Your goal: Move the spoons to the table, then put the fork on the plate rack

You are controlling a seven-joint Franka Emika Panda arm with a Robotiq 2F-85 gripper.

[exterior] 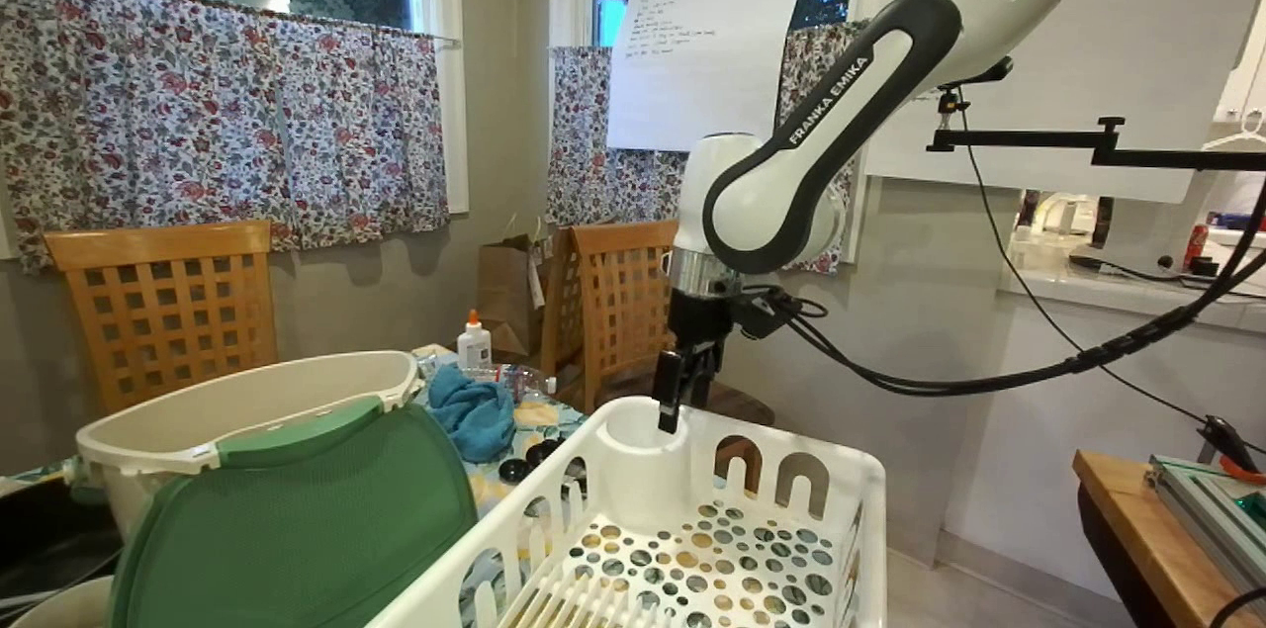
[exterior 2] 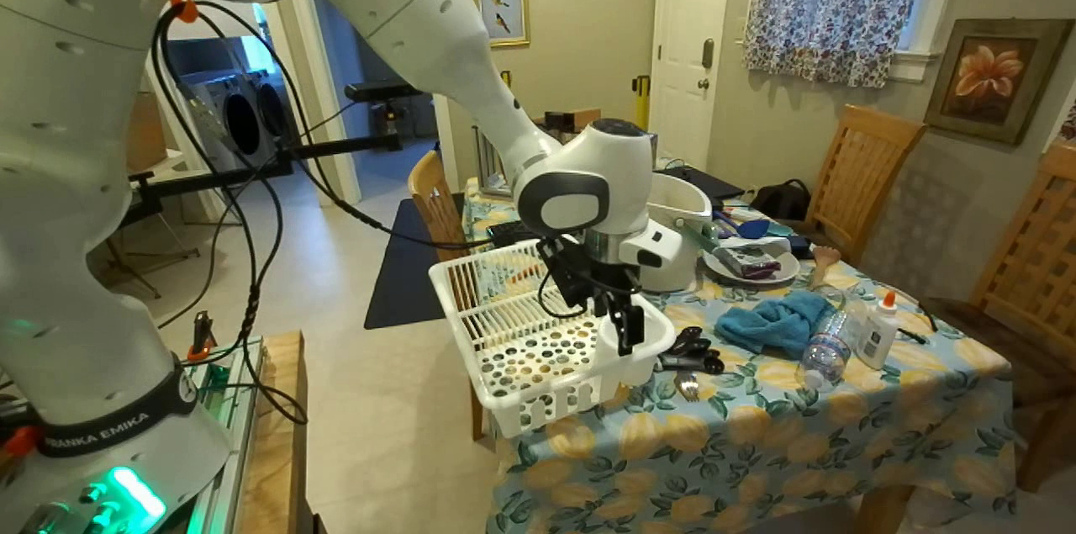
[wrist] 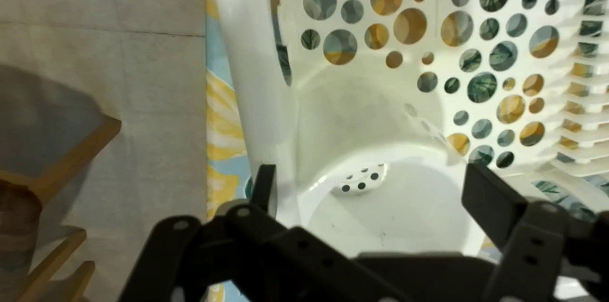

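Gripper [wrist: 378, 192] jaws wide apart, nothing held, lined up over a utensil cup [exterior: 643, 485]: smooth round white plastic, drain holes inside. Can't tell if it touches the rim. Cup sits in a corner of the plate rack [exterior: 859, 470]: white plastic, arched wall slots, hole-punched floor, slatted section. Rack wall stands between gripper and black spoons [exterior 2: 691, 346], a glossy overlapping heap just outside on the cloth-covered table [exterior 2: 748, 441], lemon print. Metal fork [exterior 2: 688, 385] beside them, tines showing. Also there: cream tub [exterior: 277, 391] with slanted green cover [exterior: 326, 519], crumpled teal towel [exterior 2: 765, 324], clear plastic bottle [exterior 2: 828, 353], white glue bottle [exterior 2: 878, 335], loaded white plate [exterior 2: 788, 269]. Room: pale tile floor [wrist: 162, 78], lattice-back wooden chairs [exterior: 158, 240], floral curtain [exterior: 198, 104], handwritten paper sheet [exterior: 712, 94].
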